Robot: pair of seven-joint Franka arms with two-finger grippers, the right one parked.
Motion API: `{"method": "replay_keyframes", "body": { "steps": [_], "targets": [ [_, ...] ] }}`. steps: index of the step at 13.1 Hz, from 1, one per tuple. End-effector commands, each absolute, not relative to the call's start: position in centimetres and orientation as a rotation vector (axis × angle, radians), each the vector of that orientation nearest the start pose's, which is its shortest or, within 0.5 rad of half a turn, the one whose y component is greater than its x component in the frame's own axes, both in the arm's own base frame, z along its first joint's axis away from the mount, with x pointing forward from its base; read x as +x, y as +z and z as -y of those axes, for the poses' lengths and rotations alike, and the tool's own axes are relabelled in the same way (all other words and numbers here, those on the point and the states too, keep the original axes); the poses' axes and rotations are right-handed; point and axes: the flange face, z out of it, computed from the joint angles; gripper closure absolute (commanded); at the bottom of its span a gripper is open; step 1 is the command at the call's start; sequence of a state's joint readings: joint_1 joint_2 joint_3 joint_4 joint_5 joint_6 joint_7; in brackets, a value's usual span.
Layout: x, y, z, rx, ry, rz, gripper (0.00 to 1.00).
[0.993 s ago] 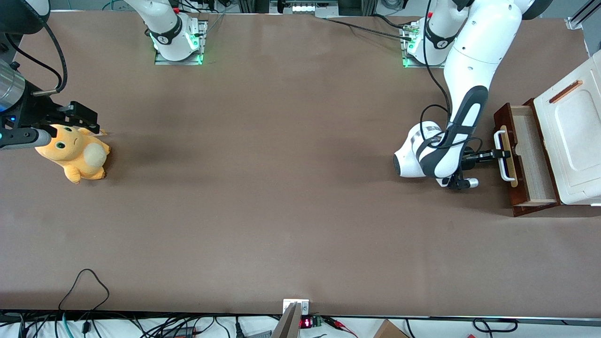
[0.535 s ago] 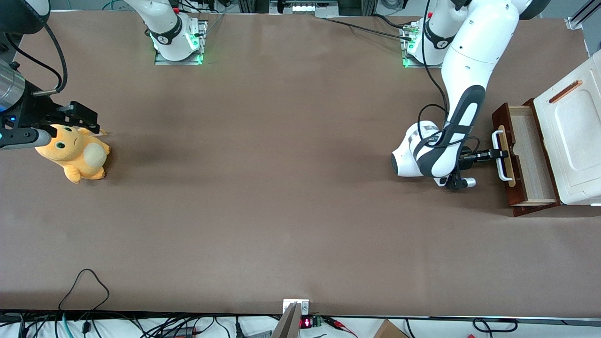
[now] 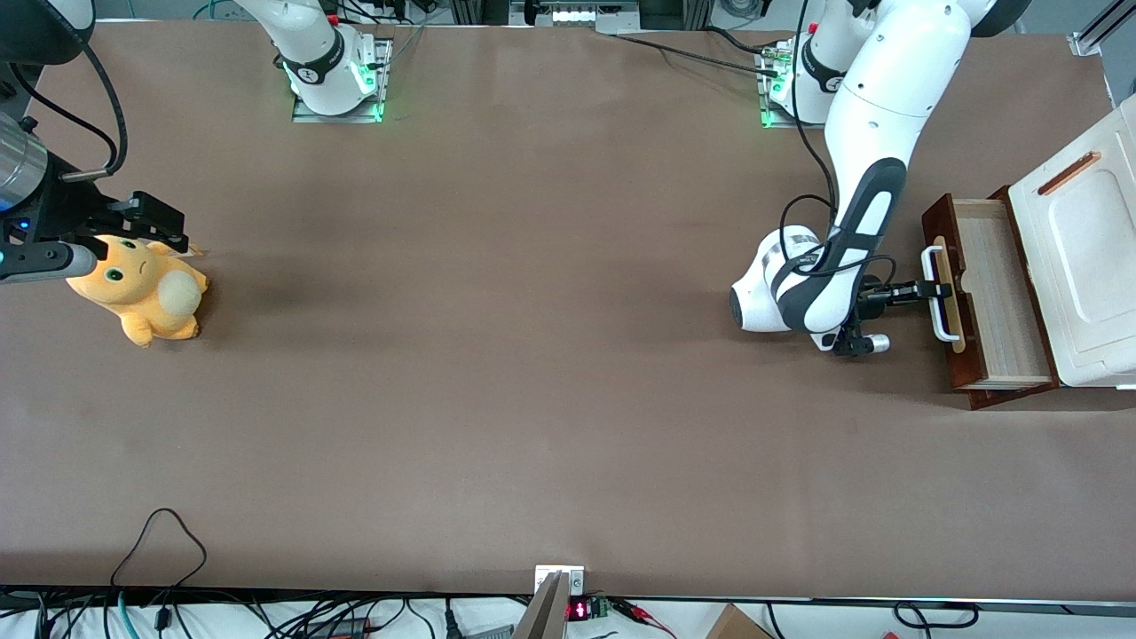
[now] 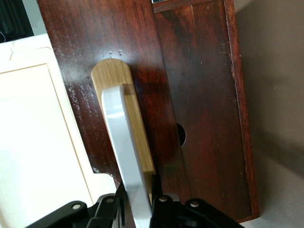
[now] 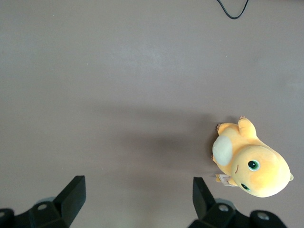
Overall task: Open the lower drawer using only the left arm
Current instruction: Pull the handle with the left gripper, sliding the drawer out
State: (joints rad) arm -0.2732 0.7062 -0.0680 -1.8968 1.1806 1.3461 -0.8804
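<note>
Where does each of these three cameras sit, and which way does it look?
Front view: high above the table edge, looking down on the brown table; shows the glossy white left arm, its black gripper at the white bar handle of the dark red-brown lower drawer.
Left wrist view: on that arm's wrist, facing the drawer front; gripper closed on the handle.
Right wrist view: on the parked arm, looking down at an orange plush toy.
Shared: front and left wrist views show drawer and handle; front and right wrist views show the toy.
</note>
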Motion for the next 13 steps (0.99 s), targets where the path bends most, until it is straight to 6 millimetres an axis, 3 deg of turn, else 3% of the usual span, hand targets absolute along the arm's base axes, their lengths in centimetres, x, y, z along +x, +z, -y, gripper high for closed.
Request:
{"method": "replay_keyframes", "body": {
  "steps": [1,13],
  "targets": [
    [51.6,15.4,9.7,-1.586,0.316,-0.066,0.84],
    [50.9,15.0,10.9,-1.585,0.316,-0.046,0.84]
  ]
}}
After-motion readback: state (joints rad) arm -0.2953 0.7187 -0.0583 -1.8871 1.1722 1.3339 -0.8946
